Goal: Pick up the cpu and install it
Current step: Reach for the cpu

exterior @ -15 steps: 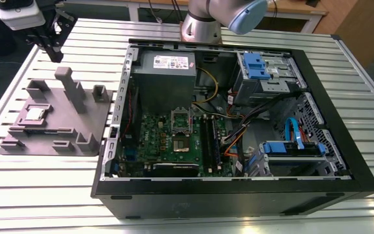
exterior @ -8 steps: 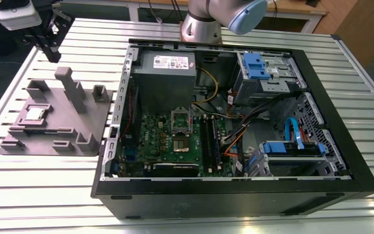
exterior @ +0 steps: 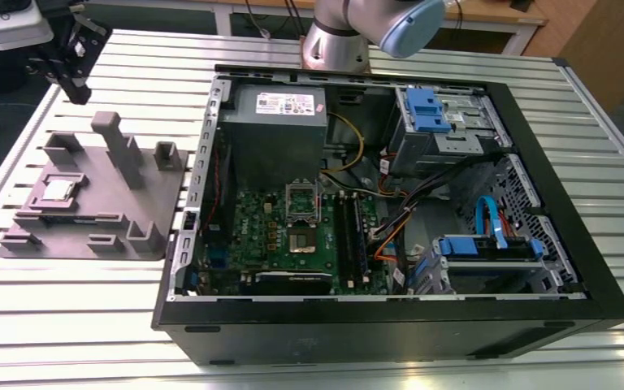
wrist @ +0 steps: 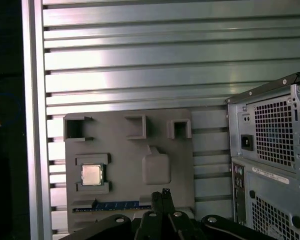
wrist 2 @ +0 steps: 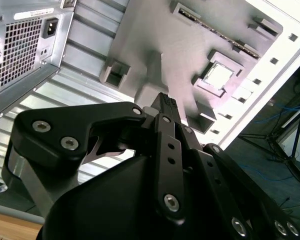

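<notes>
The slatted metal tabletop point(exterior: 95, 325) carries everything and lies far beneath the end effector point(exterior: 74, 85). The open computer case point(exterior: 399, 333) rests on its side, off to one flank of the end effector and lower than it. That pose probably turns the motherboard point(exterior: 290, 236) face up, so its bare socket point(exterior: 303, 199) can be reached straight from above. The socket is empty and well apart from the end effector.

Just beside the case sits a grey plastic fixture point(exterior: 106, 207) of blocks and posts, below the end effector. It seems made to keep each part in a known spot. Its tall post point(exterior: 117, 150) rises toward the end effector, which would explain the height kept above it.

The end effector hangs pointing down with its fingers together and nothing between them, as both wrist views suggest.

The cpu point(wrist: 91, 174) lies flat in a square nest on the fixture, metal top up. It is below the end effector, to one side of the fingertips, and not touched. The nest's raised walls hug its edges, likely to stop it sliding and to keep it square for a grasp. The pick has not begun.
</notes>
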Robot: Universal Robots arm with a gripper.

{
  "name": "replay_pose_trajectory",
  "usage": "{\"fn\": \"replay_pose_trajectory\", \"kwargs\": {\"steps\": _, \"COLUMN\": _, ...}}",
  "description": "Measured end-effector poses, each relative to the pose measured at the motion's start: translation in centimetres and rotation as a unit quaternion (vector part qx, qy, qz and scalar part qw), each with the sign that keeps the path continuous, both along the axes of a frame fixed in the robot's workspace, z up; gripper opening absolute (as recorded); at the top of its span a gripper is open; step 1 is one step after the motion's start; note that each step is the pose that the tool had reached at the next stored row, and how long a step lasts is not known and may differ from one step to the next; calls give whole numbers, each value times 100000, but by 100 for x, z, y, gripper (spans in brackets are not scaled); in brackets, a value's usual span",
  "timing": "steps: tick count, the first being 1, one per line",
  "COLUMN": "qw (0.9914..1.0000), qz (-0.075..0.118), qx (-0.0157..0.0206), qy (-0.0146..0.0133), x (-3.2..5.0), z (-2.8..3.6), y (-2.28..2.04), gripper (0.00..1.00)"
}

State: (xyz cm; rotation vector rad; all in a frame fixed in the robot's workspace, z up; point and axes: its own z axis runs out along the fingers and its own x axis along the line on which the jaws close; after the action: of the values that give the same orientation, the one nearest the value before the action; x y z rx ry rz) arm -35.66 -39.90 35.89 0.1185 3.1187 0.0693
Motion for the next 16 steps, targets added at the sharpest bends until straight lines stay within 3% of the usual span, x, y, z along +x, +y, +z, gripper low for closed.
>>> {"fn": "replay_pose_trajectory", "kwargs": {"steps": 4, "qw": 100000, "qz": -1, "qx": 28, "qy": 68, "x": -68, "z": -8, "y": 3, "gripper": 11}}
{"fn": "replay_pose_trajectory", "kwargs": {"steps": 8, "qw": 99999, "qz": -3, "qx": 97, "qy": 438, "x": -166, "z": -21, "y": 12, "gripper": 11}}
{"fn": "replay_pose_trajectory", "kwargs": {"steps": 16, "qw": 99983, "qz": 0, "qx": 102, "qy": 1846, "x": -391, "z": -51, "y": 22, "gripper": 11}}
